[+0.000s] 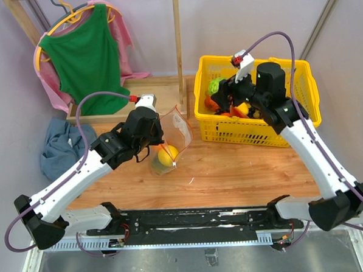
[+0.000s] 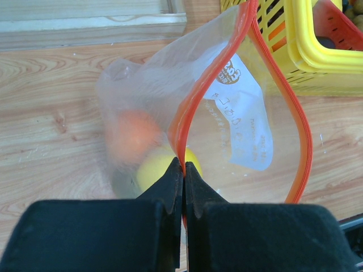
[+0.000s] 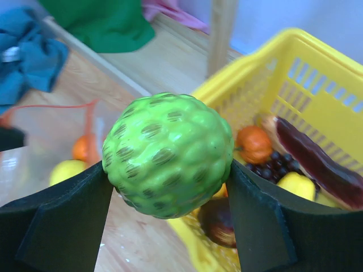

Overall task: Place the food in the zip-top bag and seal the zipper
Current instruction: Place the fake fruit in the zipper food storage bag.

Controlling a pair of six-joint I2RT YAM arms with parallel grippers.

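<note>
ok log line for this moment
left hand: shut on zip-top bag rim | right hand: shut on green fruit above basket | bag: open, yellow fruit and orange fruit inside | zipper: unsealed

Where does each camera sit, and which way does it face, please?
Top external: above and behind the bases, looking down on the table; both arms, left claw and right claw, show.
Left wrist: on the left arm, facing the open zip-top bag; its shut fingers show.
Right wrist: on the right arm, facing the yellow basket; its fingers clamp the green fruit.
Shared: both wrist views show the bag's yellow fruit.
</note>
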